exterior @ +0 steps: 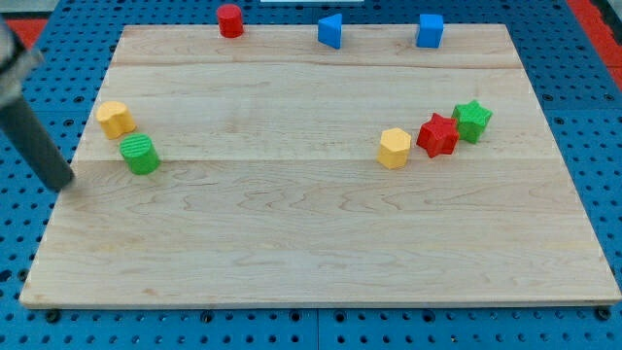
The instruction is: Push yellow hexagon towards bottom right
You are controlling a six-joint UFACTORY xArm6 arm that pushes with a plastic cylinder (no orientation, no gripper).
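Note:
The yellow hexagon lies on the wooden board, right of centre. It touches or nearly touches the red star on its right. My tip is at the board's left edge, far to the left of the hexagon. It is just left of and below the green cylinder. The dark rod slants up to the view's top left.
A yellow heart-like block sits just above and left of the green cylinder. A green star touches the red star's right side. A red cylinder, a blue triangle and a blue cube line the board's top edge.

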